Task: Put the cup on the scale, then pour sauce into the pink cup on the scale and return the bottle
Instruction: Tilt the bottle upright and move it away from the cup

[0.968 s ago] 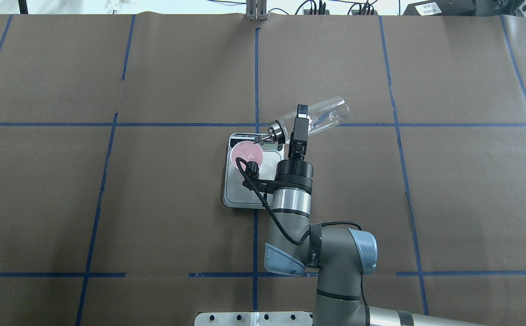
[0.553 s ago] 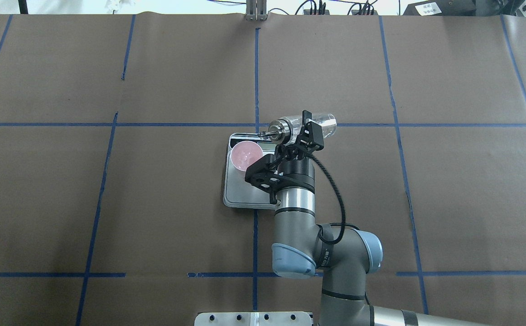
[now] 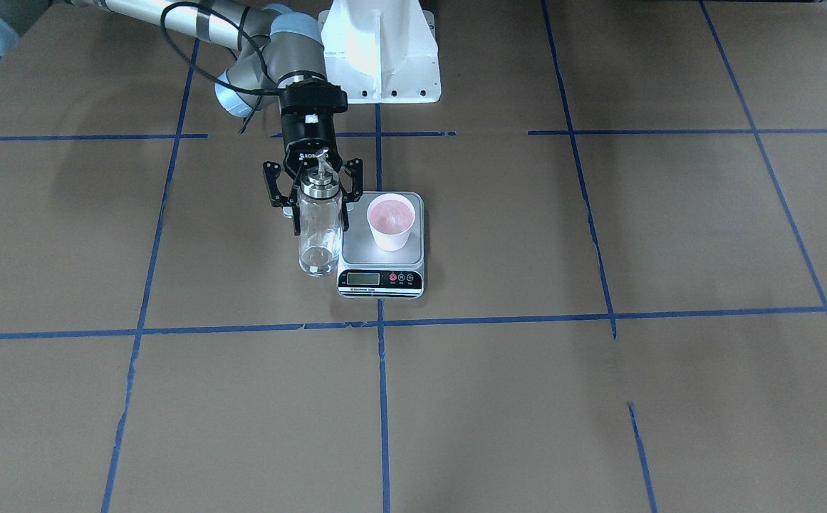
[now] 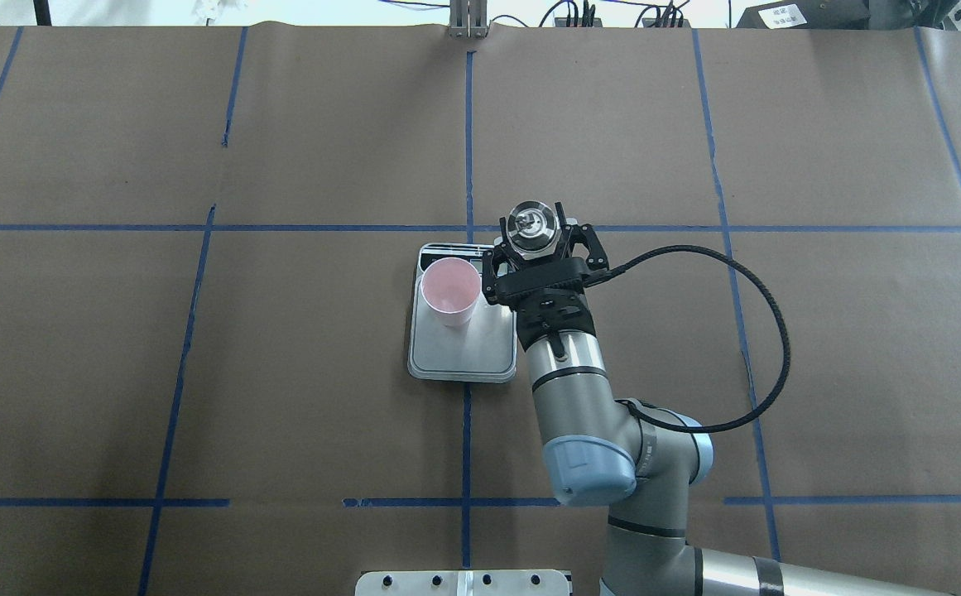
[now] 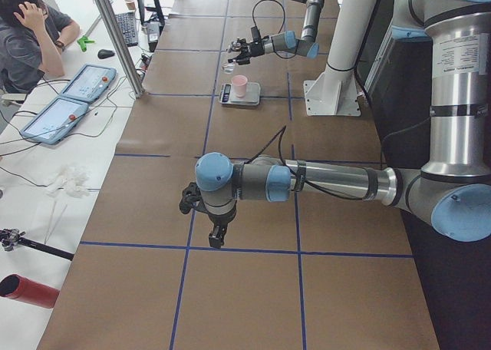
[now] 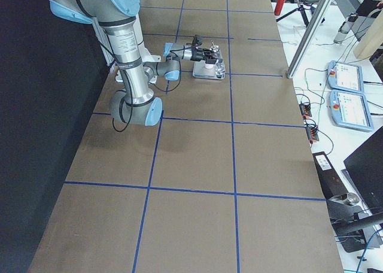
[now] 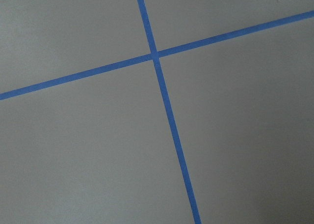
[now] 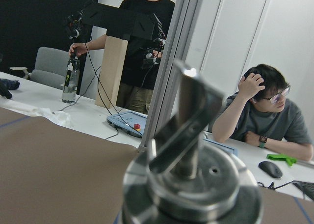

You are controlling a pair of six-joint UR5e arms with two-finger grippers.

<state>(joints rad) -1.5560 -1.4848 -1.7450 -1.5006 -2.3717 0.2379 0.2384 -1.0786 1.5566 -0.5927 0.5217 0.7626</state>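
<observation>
Overall: two robot arms reach over a brown worktop (image 3: 598, 399) marked into squares by blue tape (image 7: 156, 54).
Scale: flat and square, it lies near the middle of the worktop (image 3: 413, 251), its silver platform up and its black display (image 3: 360, 278) facing away from the robot.
Cup: a small white cup (image 3: 391, 221), pink inside, stands upright on the scale's platform, toward the display end. What it contains cannot be made out.
Bottle: clear glass with a shiny silver pourer cap, the bottle (image 3: 318, 251) stands upright just beside the scale, on the robot's right of it, and is taller than the cup. Whether its base touches the worktop cannot be told.
Right end effector: reaching in from the robot's side, it (image 3: 320, 228) is clenched on the bottle's upper body, one finger on each side of the glass, below the cap.
Left end effector: seen only from the side camera, it (image 5: 217, 241) hangs pointing down above bare worktop, well apart from the scale. Whether it is released or clenched cannot be told.
Left wrist camera: only worktop and two crossing tape lines.
Right wrist camera: the bottle's cap fills the foreground; behind it an operator (image 8: 265, 113) in glasses sits with a hand on the head.
</observation>
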